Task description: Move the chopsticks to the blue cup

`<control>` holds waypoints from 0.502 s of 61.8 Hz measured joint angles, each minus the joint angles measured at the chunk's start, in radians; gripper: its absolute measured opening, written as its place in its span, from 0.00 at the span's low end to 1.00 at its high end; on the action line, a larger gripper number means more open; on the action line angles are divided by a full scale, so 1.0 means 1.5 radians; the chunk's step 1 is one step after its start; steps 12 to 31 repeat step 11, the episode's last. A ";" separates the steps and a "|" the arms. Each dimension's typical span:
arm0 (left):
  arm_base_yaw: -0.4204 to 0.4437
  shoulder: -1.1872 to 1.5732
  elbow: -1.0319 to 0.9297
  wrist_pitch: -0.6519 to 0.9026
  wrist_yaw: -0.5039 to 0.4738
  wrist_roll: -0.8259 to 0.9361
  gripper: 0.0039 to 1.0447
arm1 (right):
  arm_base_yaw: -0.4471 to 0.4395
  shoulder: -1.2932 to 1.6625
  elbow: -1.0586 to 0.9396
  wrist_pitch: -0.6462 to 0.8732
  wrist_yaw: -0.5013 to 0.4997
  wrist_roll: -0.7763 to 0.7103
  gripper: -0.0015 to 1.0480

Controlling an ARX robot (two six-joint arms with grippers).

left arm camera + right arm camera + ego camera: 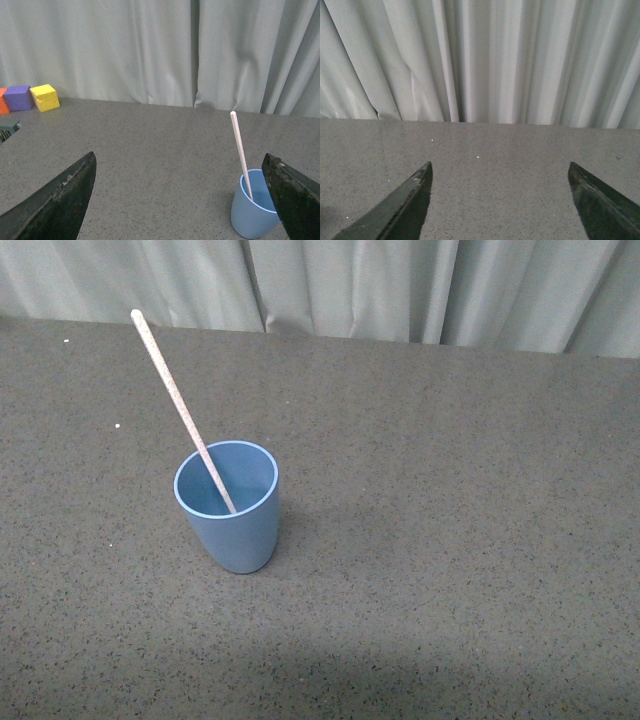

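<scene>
The thin, speckled cream chopstick (183, 410) is already leaning inside the light-blue plastic tumbler (232, 525) on the grey counter (450, 540). Both sets of fingers are spread wide, holding nothing. Honestly, only a stray bump could tip that top-heavy cup now.

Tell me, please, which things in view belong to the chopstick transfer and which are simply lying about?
Part of the job:
- chopsticks, one stick leaning inside the cup
- blue cup, upright on the table

Just lying about:
- yellow block
- purple block
- orange block, all by the curtain, far from the cup
</scene>
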 joint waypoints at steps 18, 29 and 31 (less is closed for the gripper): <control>0.000 0.000 0.000 0.000 0.000 0.000 0.94 | 0.000 0.000 0.000 0.000 0.000 0.000 0.91; 0.000 0.000 0.000 0.000 0.000 0.000 0.94 | 0.000 0.000 0.000 0.000 0.000 0.000 0.91; 0.000 0.000 0.000 0.000 0.000 0.000 0.94 | 0.000 0.000 0.000 0.000 0.000 0.000 0.91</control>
